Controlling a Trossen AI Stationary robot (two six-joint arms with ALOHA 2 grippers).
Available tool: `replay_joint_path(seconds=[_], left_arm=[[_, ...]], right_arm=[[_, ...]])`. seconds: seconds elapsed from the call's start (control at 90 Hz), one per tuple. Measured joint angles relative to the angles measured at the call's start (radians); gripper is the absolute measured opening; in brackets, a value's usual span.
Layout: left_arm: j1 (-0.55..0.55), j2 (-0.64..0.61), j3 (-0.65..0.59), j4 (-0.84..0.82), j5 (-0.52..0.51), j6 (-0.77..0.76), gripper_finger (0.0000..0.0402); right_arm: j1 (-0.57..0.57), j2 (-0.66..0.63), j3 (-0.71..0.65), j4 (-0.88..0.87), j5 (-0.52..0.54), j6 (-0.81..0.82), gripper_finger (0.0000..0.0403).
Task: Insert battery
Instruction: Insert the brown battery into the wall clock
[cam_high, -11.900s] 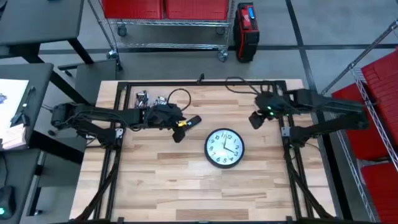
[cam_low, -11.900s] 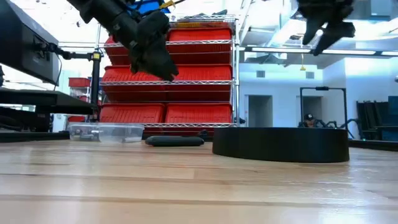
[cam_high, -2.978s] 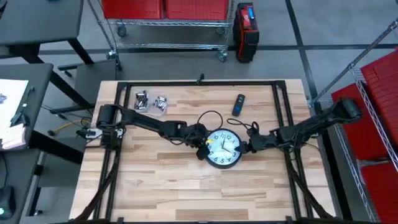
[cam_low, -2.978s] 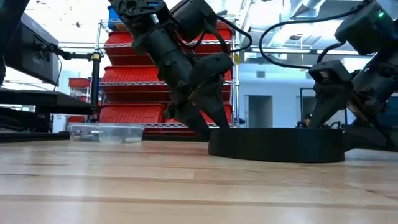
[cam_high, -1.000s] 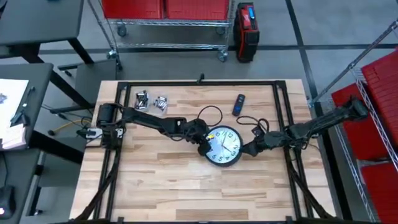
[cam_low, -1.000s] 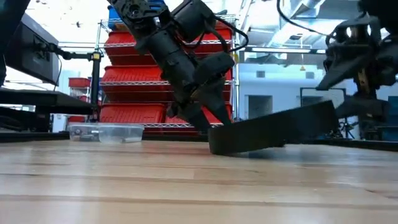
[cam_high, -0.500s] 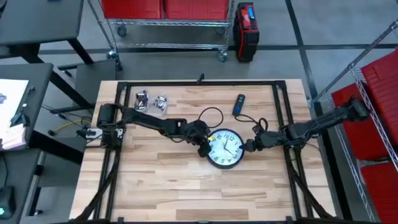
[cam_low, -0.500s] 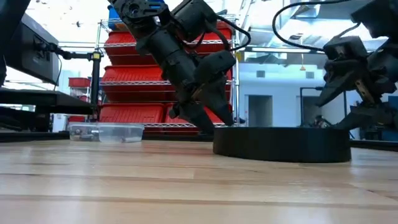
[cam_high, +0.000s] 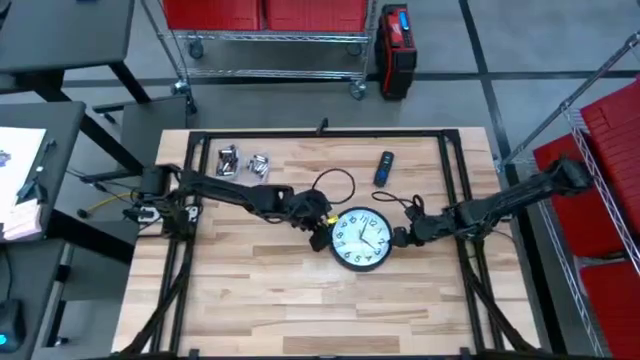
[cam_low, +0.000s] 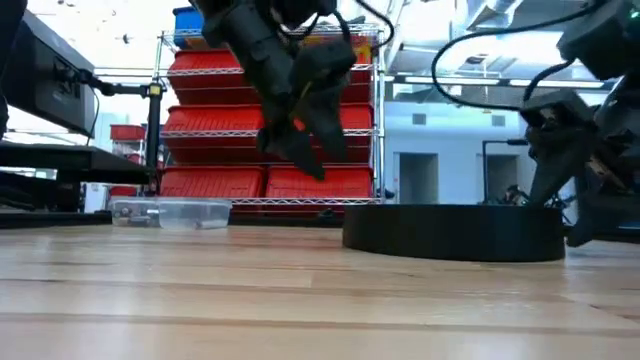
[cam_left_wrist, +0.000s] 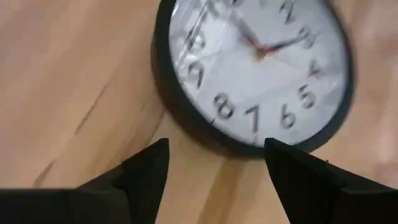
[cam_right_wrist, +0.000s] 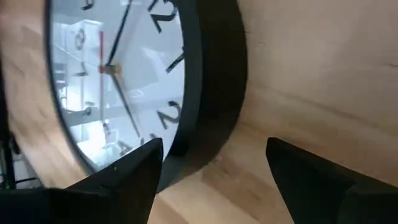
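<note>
Since half a second back, our left hand (cam_high: 318, 237) has lifted off the clock's rim and now hangs above the counter (cam_high: 250, 300), fingers spread and holding nothing. The wall clock (cam_high: 360, 238) lies flat, face up, mid-counter. Our right hand (cam_high: 398, 238) sits low at the clock's other edge, fingers also spread, rim just beside them. Clock looks rigid and lightish, with a slick, probably breakable face cover, so we'd grab the black rim to flip it. The clear tub (cam_high: 243, 162) at the far-left corner seems to hold the batteries; they're small, hard and roll-prone.
</note>
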Motion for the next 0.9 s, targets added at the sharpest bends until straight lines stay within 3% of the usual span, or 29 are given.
replay_joint_path(seconds=[0.3,0.667,0.9], left_arm=[[0.009,0.098,-0.043,0.170,0.031,-0.059,0.0242],[0.011,0.150,-0.040,0.205,0.050,-0.058,0.0242],[0.026,0.205,-0.043,0.283,0.152,-0.092,0.0243]], right_arm=[[0.001,0.147,0.003,0.165,0.000,-0.018,0.0276],[0.002,0.153,-0.004,0.227,-0.007,-0.078,0.0276],[-0.008,0.139,-0.010,0.280,-0.031,-0.160,0.0276]])
